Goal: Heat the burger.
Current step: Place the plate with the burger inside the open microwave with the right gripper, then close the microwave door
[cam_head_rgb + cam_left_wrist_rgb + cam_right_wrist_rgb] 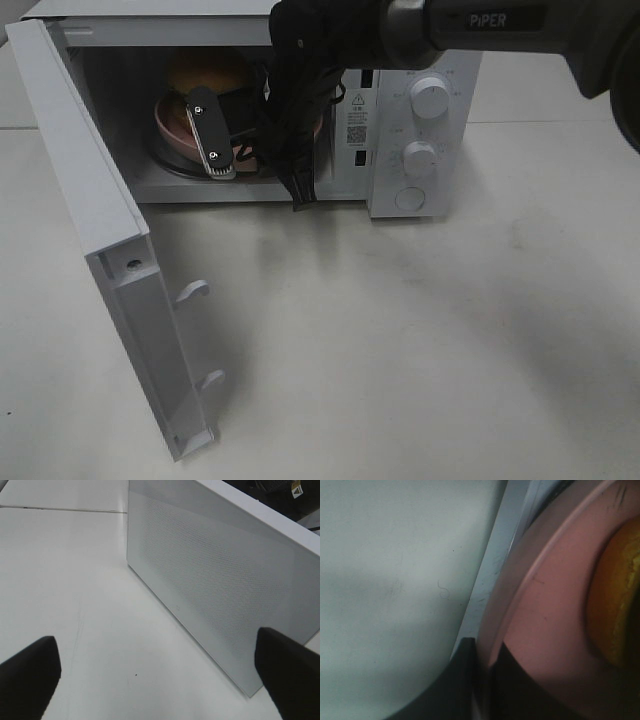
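The burger (pixel 205 70) sits on the pink plate (pixel 545 630) inside the microwave (pixel 440 150), far left; tall, soft, probably topple-prone, so best carried by the plate; right gripper (pixel 485 670) pinches the plate's rim; left gripper (pixel 157 680) gapes empty.

A: On the table (pixel 400 330)?
B: Microwave (pixel 452 150) at the back — door (pixel 90 200) swung out to the left, toward the front.
A: Inside?
B: Burger (pixel 205 70) on plate (pixel 175 125), in the cavity; right gripper (pixel 485 655) at the plate's front rim — knobs (pixel 430 97) right of it.

burger (pixel 612 595): smooth bun | plate (pixel 545 630): glossy | microwave door (pixel 210 580): perforated | table (pixel 400 330): matt
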### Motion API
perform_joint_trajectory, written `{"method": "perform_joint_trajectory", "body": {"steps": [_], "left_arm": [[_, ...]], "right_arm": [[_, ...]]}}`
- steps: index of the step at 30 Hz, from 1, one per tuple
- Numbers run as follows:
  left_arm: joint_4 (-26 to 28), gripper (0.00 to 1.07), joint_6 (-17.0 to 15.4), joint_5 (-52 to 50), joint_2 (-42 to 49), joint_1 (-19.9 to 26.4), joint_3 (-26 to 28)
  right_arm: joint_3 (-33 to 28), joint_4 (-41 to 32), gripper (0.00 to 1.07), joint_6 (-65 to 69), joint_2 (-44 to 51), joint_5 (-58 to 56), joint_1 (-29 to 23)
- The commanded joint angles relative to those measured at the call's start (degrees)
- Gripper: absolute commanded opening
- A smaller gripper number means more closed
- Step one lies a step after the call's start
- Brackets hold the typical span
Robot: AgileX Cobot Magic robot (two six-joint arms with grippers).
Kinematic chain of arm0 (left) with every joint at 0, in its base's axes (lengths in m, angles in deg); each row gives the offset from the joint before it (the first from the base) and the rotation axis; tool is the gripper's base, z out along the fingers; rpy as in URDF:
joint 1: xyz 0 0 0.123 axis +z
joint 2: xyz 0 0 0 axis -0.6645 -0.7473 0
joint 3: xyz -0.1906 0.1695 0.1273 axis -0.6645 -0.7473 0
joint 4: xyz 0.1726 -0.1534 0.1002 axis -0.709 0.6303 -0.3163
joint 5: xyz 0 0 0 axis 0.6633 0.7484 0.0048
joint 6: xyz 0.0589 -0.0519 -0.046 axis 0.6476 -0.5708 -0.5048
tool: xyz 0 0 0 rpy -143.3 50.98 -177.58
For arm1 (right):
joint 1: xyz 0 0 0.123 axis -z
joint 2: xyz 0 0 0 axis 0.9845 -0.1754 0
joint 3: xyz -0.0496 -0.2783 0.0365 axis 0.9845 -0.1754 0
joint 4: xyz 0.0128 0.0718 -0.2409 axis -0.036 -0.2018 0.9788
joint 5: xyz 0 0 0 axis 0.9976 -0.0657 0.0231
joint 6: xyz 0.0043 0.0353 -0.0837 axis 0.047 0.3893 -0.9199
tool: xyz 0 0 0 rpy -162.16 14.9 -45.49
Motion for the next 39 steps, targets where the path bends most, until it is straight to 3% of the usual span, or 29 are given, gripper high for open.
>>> {"method": "perform_joint_trajectory", "body": {"steps": [1,8,11,13,14,15,21,31,39], "left_arm": [[0.2,0.98,-0.1,-0.2,0.4,0.2,-0.2],[0.2,0.98,-0.1,-0.2,0.4,0.2,-0.2],[0.1,0.98,-0.1,-0.2,0.4,0.2,-0.2],[0.0,0.98,-0.1,-0.2,0.4,0.2,-0.2],[0.0,0.98,-0.1,-0.2,0.4,0.2,-0.2],[0.0,0.98,-0.1,-0.2,0.4,0.2,-0.2],[0.0,0.98,-0.1,-0.2,0.4,0.2,-0.2],[0.0,0.98,-0.1,-0.2,0.4,0.2,-0.2],[0.0,0.98,-0.1,-0.2,0.4,0.2,-0.2]], "right_arm": [[1.9,0.8,0.04,0.1,-0.7,3.9,0.0],[1.9,0.8,0.08,0.1,-1.6,5.7,0.0],[1.9,0.7,0.17,0.1,-1.7,6.7,0.0],[1.9,0.6,0.31,0.2,-1.8,6.2,0.0],[1.9,0.6,0.31,0.2,-1.8,6.2,0.0],[1.9,0.5,0.4,0.5,-1.8,5.6,0.0],[1.8,0.3,0.6,2.4,-1.8,2.1,0.0],[-4.0,0.3,0.61,3.7,1.7,3.8,0.0],[-16.2,0.5,0.61,3.7,9.1,11.5,0.0]]}}
